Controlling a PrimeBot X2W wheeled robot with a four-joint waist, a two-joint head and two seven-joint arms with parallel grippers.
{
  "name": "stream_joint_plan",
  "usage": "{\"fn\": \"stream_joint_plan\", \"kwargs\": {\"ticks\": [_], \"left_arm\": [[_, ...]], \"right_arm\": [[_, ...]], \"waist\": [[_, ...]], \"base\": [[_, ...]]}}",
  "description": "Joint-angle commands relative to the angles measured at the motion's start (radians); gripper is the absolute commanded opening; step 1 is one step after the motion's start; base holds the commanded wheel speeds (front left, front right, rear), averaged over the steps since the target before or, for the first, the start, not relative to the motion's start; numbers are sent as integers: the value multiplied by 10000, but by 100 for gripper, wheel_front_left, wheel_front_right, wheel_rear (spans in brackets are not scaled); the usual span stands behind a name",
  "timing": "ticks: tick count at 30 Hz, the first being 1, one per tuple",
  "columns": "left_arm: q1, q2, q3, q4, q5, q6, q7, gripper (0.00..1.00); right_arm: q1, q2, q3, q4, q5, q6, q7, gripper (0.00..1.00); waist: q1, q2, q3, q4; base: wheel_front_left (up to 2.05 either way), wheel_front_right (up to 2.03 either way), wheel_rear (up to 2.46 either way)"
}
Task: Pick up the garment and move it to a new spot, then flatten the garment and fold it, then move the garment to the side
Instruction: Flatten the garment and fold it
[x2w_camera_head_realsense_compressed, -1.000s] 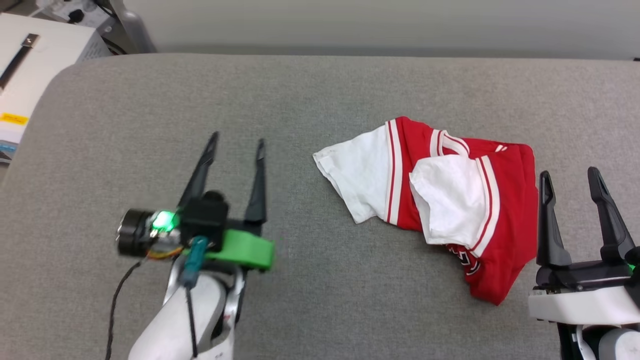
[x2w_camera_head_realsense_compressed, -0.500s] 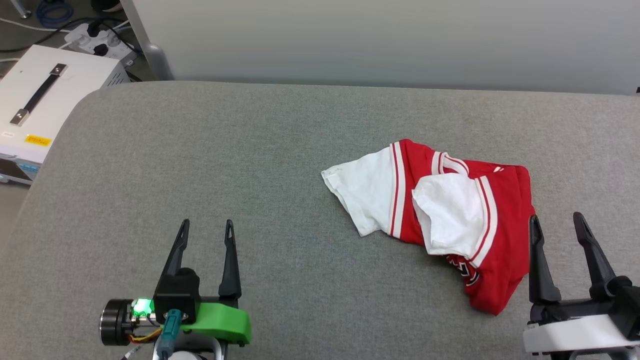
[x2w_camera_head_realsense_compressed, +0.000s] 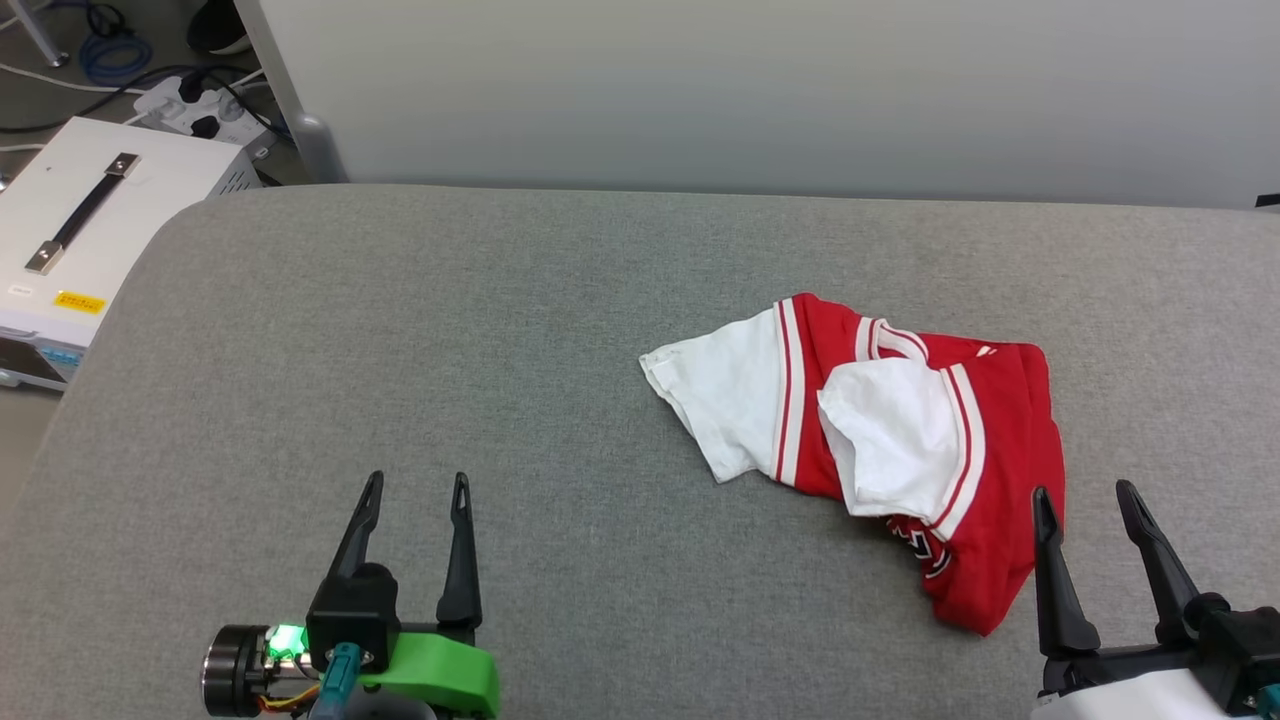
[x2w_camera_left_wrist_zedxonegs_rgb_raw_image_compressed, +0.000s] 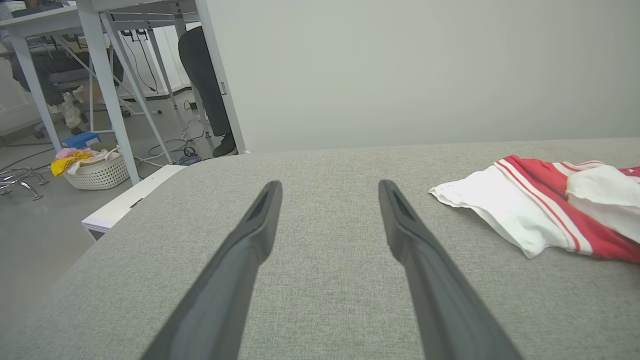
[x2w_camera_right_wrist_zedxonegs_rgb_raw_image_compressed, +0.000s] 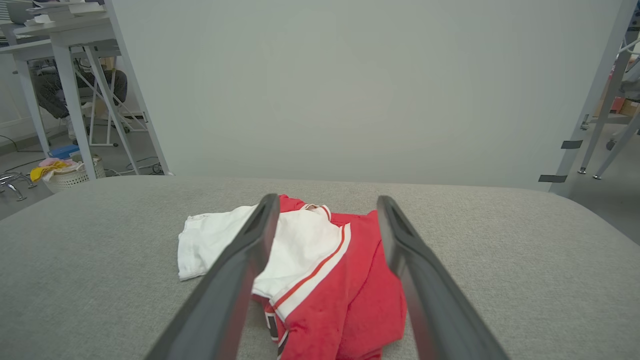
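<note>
The left jaws stand wide open and empty over the grey tabletop (x2w_camera_head_realsense_compressed: 450, 330), with the garment (x2w_camera_head_realsense_compressed: 1000, 440) well off to their right. The right jaws are spread wide too, holding nothing. The garment lies crumpled just ahead of their tips and slightly to their left, one white sleeve folded over the red body and the other spread out to the left.

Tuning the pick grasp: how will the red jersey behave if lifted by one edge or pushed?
Probably floppy: the garment lies crumpled and folded over itself, so it should drape and unfold when lifted. Likely light: thin-looking cloth. Pushed on the grey fabric surface, it would likely bunch rather than slide.
</note>
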Motion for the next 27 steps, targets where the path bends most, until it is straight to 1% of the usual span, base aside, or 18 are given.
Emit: {"fn": "stream_joint_plan", "kwargs": {"ticks": [1,8,12,15,18,20,24,27], "left_arm": [[161,-75,75,19,120,-88,-58,100],[-79,-172,277,100,282,-499,-59,100],[-752,-101,350,165,369,-881,-59,100],[-1736,4,368,294,352,-1354,-59,100],[-2938,267,196,372,590,-1859,-59,100],[-3680,388,99,531,628,-2118,-59,100],[-5230,658,-259,1314,497,-2565,-59,100],[-6383,869,-715,2230,190,-2736,-23,100]], "right_arm": [[56,-5,18,26,107,-7,-23,100],[-69,-5,54,5,139,-7,-23,100],[-217,-5,89,-40,146,-7,-23,100],[-412,-5,167,-94,122,-7,-23,100],[-657,-5,219,-170,102,-7,-23,100],[-804,-5,234,-209,109,-7,-23,100],[-1086,-5,271,-271,123,-7,-23,100],[-1263,-5,242,-298,167,-7,-23,100]], "waist": [[1,-1,-16,-4],[1,-1,11,-57],[1,-1,163,-146],[1,-1,382,-278],[1,-1,652,-494],[1,-1,849,-644],[1,-1,1264,-940],[1,-1,1538,-1117]], "base": [[0,0,0],[0,0,0],[0,0,0],[0,0,0],[0,0,0],[0,0,0],[0,0,0],[0,0,0]]}}
